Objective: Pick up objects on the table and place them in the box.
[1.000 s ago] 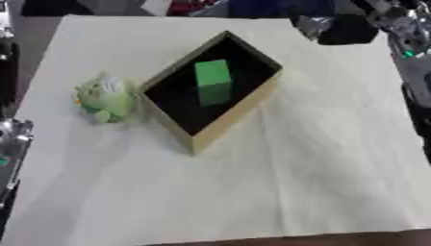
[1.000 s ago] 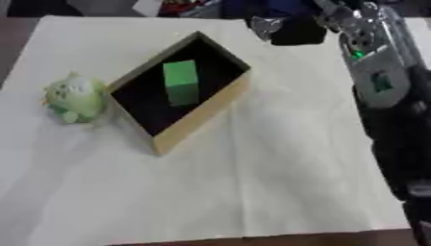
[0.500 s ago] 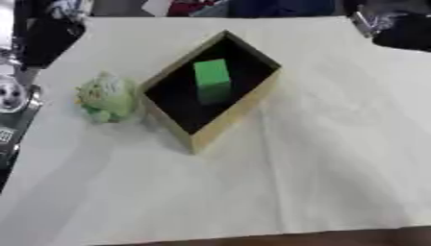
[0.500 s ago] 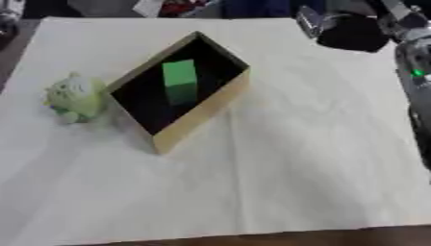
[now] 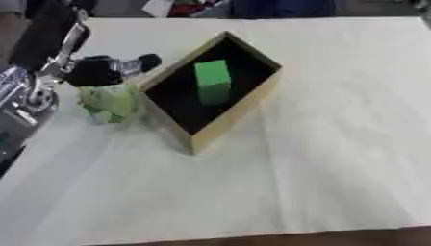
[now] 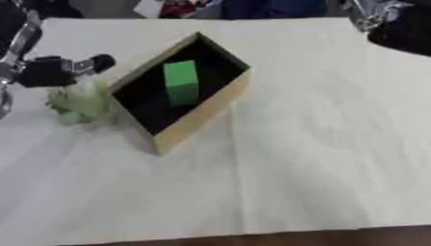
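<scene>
A tan cardboard box (image 5: pixel 227 120) with a dark inside sits turned like a diamond on the desk (image 5: pixel 336 144), which is covered with a pale cream cloth. Inside the box, toward its far half, lies a green block (image 5: pixel 213 80).

Just beside the box's left wall, outside it, sits a light green plush toy (image 5: pixel 109 102) on the cloth; whether it touches the wall cannot be made out.

The left arm comes in from the upper left of the view, black with silver joints. Its left hand (image 5: pixel 97 71) hangs right above the plush toy, at the toy's far edge. One dark finger sticks out to the right toward the box's left corner; the rest of the hand is a dark blurred mass, and it is unclear whether it touches the toy or how its other fingers are set, so the hand's state cannot be told.

In the right eye view the right hand (image 6: pixel 389 19) shows at the upper right corner, dark with silver parts, over the far right edge of the desk and well apart from the box. Its fingers cannot be made out either.
</scene>
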`<act>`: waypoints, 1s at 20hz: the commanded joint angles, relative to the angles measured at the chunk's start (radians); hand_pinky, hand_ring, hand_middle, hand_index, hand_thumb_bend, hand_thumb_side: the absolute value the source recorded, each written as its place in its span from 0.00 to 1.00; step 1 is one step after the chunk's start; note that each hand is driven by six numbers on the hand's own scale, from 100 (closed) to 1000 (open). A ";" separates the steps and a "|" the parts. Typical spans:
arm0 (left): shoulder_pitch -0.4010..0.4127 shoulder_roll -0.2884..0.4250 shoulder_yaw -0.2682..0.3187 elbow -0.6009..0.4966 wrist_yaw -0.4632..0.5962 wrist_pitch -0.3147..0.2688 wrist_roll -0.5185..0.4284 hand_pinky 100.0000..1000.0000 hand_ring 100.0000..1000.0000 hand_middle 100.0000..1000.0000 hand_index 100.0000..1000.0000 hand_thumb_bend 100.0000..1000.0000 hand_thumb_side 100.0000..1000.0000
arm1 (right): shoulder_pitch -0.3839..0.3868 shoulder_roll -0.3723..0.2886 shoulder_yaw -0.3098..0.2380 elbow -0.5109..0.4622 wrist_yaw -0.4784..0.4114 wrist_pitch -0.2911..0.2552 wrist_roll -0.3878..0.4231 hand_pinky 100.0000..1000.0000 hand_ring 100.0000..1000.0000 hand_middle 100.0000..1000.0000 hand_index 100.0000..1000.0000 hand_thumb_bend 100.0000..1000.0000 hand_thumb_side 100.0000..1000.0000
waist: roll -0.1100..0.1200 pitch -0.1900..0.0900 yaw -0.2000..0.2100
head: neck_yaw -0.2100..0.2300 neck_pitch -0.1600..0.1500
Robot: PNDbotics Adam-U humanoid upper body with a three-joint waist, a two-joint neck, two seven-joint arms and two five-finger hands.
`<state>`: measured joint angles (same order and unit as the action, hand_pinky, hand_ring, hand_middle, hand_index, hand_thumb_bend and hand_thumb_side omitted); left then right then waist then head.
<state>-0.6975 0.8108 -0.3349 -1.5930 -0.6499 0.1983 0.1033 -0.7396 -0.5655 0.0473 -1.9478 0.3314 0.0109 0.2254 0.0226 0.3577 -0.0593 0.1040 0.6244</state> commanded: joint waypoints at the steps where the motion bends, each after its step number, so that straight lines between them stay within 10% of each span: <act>1: -0.023 0.037 0.014 0.033 -0.055 -0.005 -0.052 0.88 0.86 0.80 0.98 0.91 0.90 | -0.008 -0.039 -0.025 -0.049 -0.057 0.053 0.015 0.94 0.96 0.66 0.93 0.11 0.65 | 0.000 -0.028 0.004 | 0.000 0.000; 17: -0.025 0.095 0.020 0.159 -0.247 -0.184 -0.286 0.96 0.92 0.86 1.00 0.99 0.73 | 0.003 -0.076 -0.067 -0.052 -0.278 0.114 0.049 0.94 0.96 0.66 0.92 0.11 0.67 | 0.003 -0.032 0.009 | -0.003 0.002; 18: -0.028 0.093 0.025 0.161 -0.259 -0.193 -0.301 0.97 0.92 0.87 1.00 0.71 0.56 | 0.004 -0.077 -0.068 -0.052 -0.282 0.115 0.049 0.94 0.96 0.65 0.92 0.13 0.68 | 0.003 -0.032 0.009 | -0.003 0.002; 20: -0.030 0.087 0.029 0.180 -0.282 -0.202 -0.331 0.96 0.91 0.87 1.00 0.62 0.53 | 0.008 -0.075 -0.072 -0.052 -0.284 0.118 0.051 0.94 0.96 0.65 0.92 0.15 0.69 | 0.003 -0.031 0.007 | -0.003 0.000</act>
<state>-0.7069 0.8678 -0.3262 -1.4151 -0.9154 0.0036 -0.2105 -0.7208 -0.6090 -0.0100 -1.9831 0.0580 0.1249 0.2768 0.0255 0.3534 -0.0514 0.1028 0.6244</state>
